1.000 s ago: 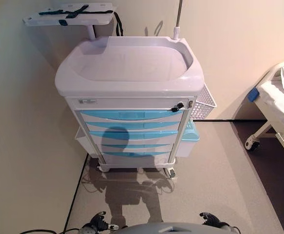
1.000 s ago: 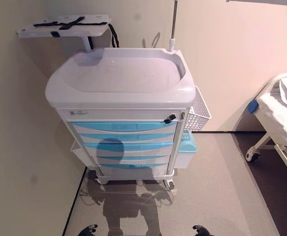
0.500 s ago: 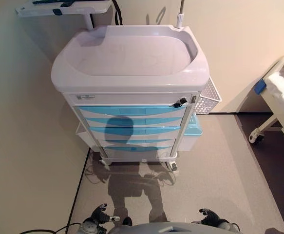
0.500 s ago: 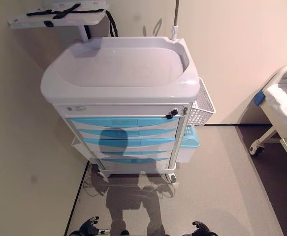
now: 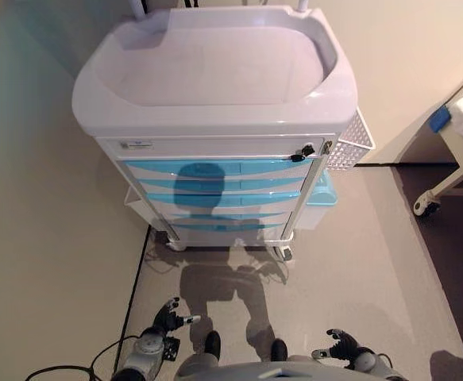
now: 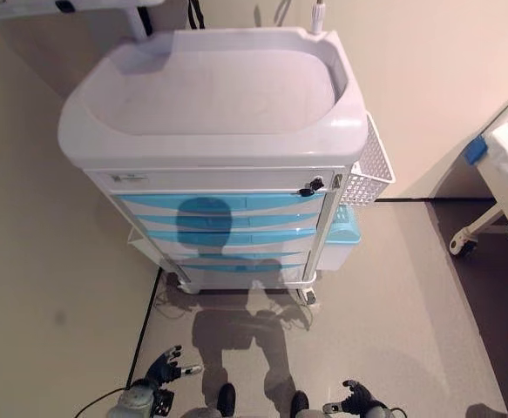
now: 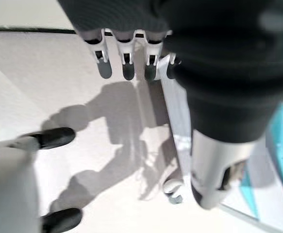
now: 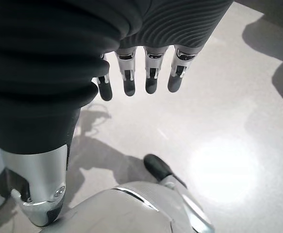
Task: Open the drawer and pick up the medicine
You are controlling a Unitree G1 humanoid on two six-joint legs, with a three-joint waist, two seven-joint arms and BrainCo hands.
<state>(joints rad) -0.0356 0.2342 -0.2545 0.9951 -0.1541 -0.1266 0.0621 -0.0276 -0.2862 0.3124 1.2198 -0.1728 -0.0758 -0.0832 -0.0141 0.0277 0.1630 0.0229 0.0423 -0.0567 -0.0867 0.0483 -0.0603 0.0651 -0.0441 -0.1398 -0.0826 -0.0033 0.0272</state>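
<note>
2 hands: your left hand (image 5: 166, 319) and right hand (image 5: 341, 346) hang low, fingers relaxed, holding nothing, well apart from the cart (image 5: 215, 95).
Change: cart now fills more of the view than 1 s ago; the whole picture shifted, so you walked closer.
Drawers: 5 blue drawers (image 5: 219, 184), all closed, untouched.
Medicine: not visible; likely inside a drawer.
Meaning: approach nearly done; next, raise 1 hand to a drawer front.
</note>
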